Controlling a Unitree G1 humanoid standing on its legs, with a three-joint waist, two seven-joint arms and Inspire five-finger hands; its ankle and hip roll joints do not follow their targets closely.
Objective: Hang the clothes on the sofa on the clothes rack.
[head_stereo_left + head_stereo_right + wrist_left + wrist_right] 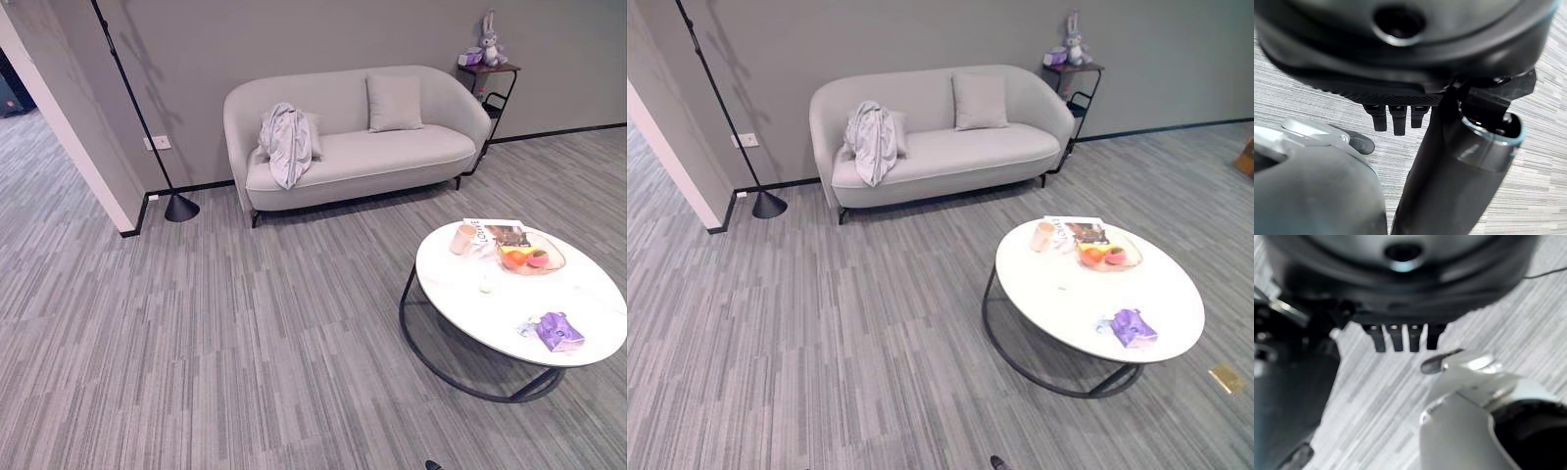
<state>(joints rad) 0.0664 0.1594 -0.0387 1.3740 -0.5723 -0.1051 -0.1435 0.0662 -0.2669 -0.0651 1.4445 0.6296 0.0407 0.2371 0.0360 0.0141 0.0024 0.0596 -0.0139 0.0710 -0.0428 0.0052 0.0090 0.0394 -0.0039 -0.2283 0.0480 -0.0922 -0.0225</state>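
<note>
Both my left hand (1396,117) and right hand (1400,340) hang relaxed, holding nothing; the clothes (285,143) lie far ahead, slightly leftward, draped upright.

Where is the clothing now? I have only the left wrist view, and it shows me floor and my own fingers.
Observer: A light grey garment lies draped over the left end of the sofa, by its armrest.
Operator: What stands near the sofa?
Observer: A round white table stands on the right, apart from the sofa.
Operator: And my other hand?
Observer: The right hand hangs down, fingers relaxed, holding nothing.
</note>
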